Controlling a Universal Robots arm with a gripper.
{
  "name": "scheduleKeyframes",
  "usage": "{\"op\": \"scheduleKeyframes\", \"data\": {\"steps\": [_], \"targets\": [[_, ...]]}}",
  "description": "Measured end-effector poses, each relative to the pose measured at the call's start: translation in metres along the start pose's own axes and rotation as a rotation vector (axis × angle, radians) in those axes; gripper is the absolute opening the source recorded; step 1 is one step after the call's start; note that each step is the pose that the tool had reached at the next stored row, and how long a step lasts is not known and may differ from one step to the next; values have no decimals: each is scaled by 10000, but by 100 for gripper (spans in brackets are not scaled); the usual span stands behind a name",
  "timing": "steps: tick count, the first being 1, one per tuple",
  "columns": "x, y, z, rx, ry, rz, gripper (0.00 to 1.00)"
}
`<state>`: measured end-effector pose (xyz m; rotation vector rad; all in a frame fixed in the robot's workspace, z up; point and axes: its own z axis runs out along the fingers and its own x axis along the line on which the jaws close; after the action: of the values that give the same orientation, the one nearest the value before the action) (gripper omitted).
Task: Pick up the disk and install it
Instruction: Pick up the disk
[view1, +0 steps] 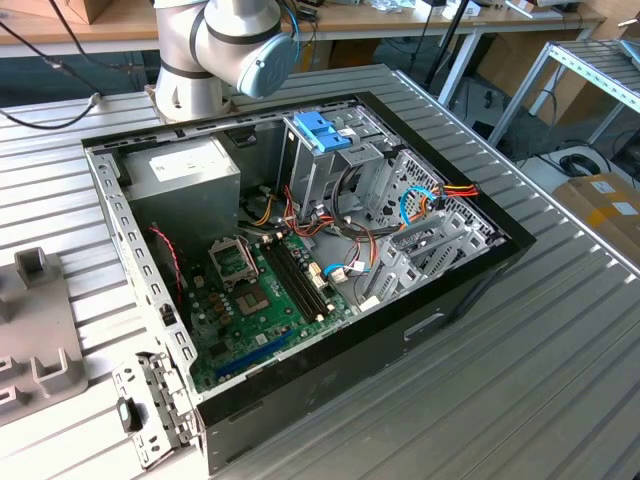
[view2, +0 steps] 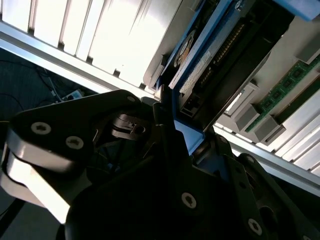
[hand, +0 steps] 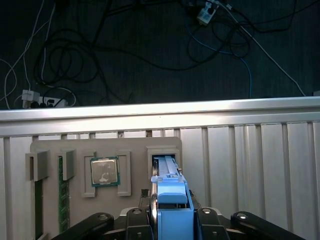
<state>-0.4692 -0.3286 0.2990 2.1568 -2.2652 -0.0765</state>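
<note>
1. The claw (hand: 172, 222) is squeezed shut on the disk (hand: 171, 192), pressing both sides of its blue frame
2. The disk stands on its edge in a slot of the grey tray (hand: 132, 145) on the surface (hand: 240, 160)

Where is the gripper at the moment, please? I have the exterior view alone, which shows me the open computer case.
Observer: In the first wrist view the gripper is at a grey holder tray, shut on the disk by its blue carrier edges.
Operator: Thank you. Has the disk left the tray?
Observer: No, its far end sits inside the tray's slot.
Operator: What lies beside that slot?
Observer: A processor chip in the next pocket, and a green memory stick further along.
</note>
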Motion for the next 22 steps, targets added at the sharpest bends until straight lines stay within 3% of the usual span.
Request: {"op": "scheduleKeyframes", "data": {"steps": [22], "targets": [[-1,2,-55,0,0,0,37]]}}
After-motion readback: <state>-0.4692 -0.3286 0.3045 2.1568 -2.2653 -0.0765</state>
